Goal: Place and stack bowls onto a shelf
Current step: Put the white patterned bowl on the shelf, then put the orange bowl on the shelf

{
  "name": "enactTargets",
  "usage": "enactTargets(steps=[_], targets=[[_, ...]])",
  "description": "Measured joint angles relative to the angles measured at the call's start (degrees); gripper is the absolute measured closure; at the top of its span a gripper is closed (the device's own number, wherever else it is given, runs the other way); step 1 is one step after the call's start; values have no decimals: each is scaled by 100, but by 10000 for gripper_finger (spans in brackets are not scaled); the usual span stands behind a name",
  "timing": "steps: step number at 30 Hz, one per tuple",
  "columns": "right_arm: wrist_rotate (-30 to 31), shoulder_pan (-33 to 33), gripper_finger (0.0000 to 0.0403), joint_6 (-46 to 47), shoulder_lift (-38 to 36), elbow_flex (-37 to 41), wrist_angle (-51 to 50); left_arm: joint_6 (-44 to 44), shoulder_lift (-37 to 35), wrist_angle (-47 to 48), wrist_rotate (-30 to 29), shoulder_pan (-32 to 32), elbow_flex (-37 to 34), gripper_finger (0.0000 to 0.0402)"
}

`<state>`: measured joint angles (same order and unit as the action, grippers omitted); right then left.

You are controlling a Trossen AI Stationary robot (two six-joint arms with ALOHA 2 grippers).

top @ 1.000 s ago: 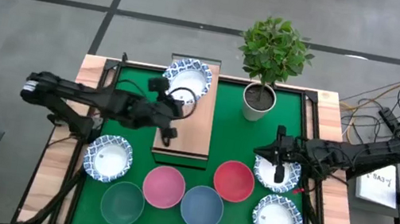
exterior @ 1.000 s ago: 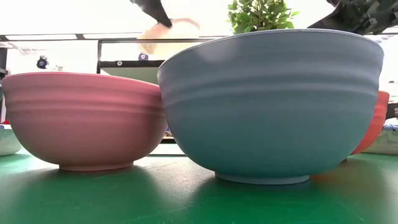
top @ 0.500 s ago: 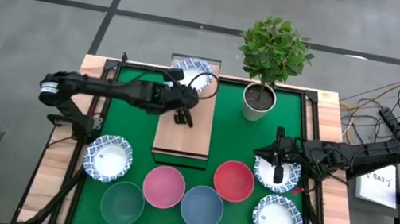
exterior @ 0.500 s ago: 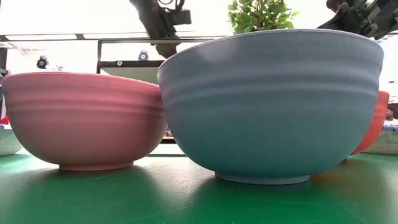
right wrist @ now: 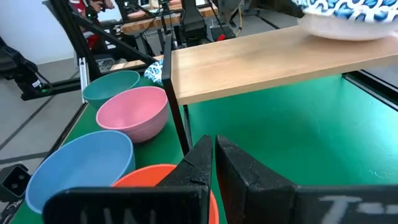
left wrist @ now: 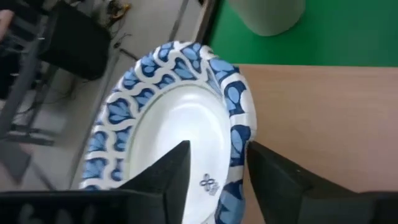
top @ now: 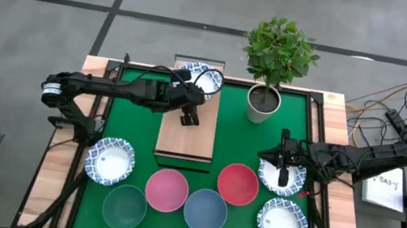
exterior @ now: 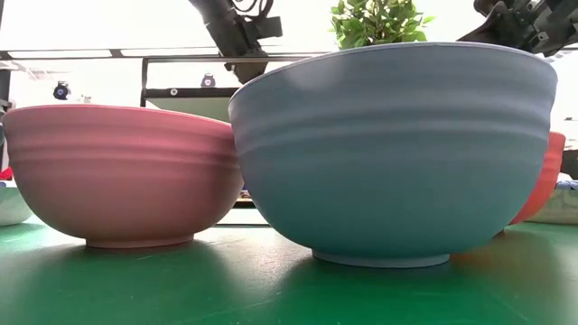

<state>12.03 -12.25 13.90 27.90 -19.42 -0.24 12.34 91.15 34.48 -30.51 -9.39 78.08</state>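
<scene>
Now my left pincer (top: pixel 189 117), fingers spread, straddles the rim of the patterned bowl (top: pixel 198 78) at the shelf's (top: pixel 188 132) upper end, top centre of the high view. My right pincer (top: pixel 283 177) waits closed and empty, right of centre.

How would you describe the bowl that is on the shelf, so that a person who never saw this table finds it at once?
Start from the leafy potted plant at the back of the green mat; beside it stands the light-wood shelf. At the shelf's far end sits a white bowl with a blue patterned rim, with the left gripper close by. It alone is on the shelf; every other bowl is on the mat.
</scene>
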Motion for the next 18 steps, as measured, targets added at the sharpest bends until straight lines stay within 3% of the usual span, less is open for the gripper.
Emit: enactTargets(steps=[8, 15, 18], targets=[[-47, -23, 394, 277, -1, -1, 267, -79, -70, 33, 75, 19, 0, 211], [-50, -311, 394, 276, 8, -2, 722, -268, -530, 259, 105, 250, 0, 205], [-50, -438, 394, 276, 96, -2, 924, -620, -837, 280, 425, 518, 0, 205]])
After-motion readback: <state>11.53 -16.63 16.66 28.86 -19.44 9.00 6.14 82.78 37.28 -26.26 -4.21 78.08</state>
